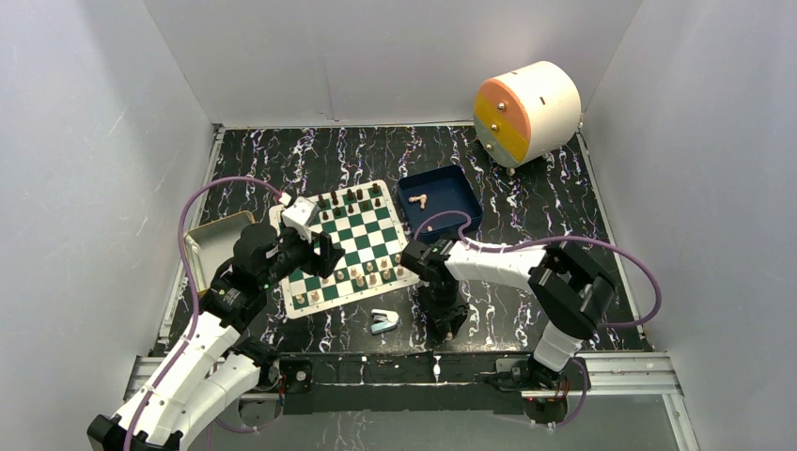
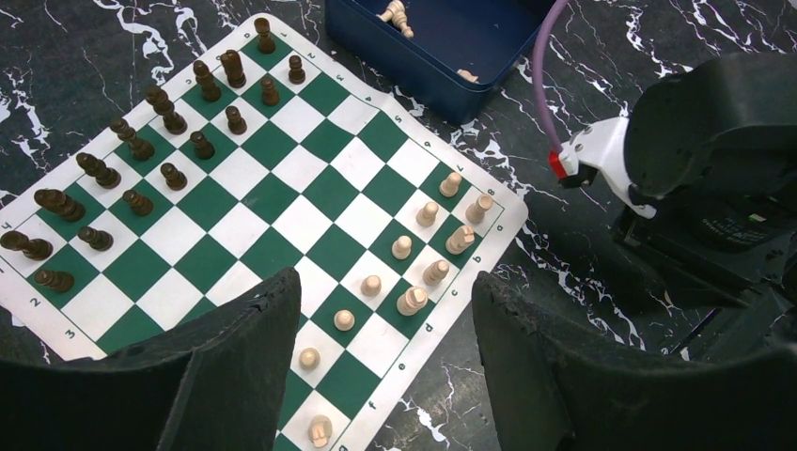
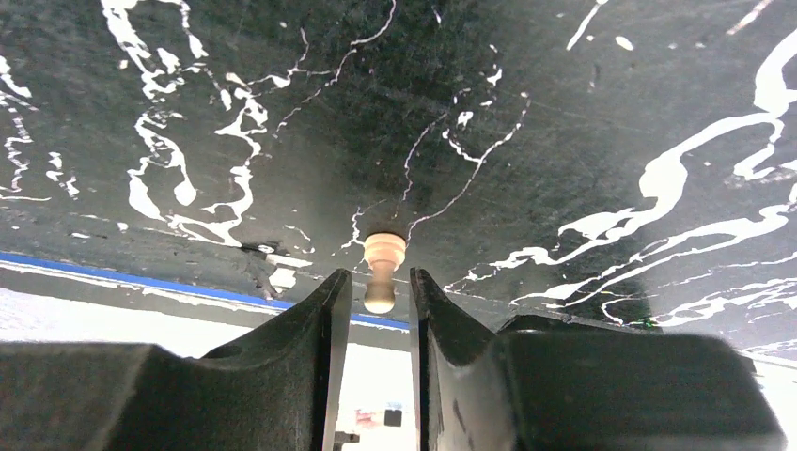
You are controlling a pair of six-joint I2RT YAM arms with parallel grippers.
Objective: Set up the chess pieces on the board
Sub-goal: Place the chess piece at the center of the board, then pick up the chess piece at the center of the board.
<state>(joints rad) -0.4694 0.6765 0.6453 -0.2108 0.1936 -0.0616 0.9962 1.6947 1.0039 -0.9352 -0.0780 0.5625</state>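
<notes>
At the far left a shallow grey metal tin lies on the black, white-veined table. Just right of it, our left pincer hangs over the near left part of the thin green-and-white checkered board, its jaws spread wide and holding nothing. On the board, the dark brown chess pieces fill two rows along the far edge, and the light tan chess pieces stand in two incomplete rows along the near edge. In front of the board's near right corner lies a small light-blue stapler-like object. Beside the board's far right corner sits a dark blue rectangular tray with a few tan pieces lying in it. Our right pincer is down at the table just right of the stapler-like object, off the board, its fingers narrowly apart on either side of a single tan wooden pawn; we cannot tell whether they press on it. Far right, at the back, rests a white drum with an orange-and-yellow face.
</notes>
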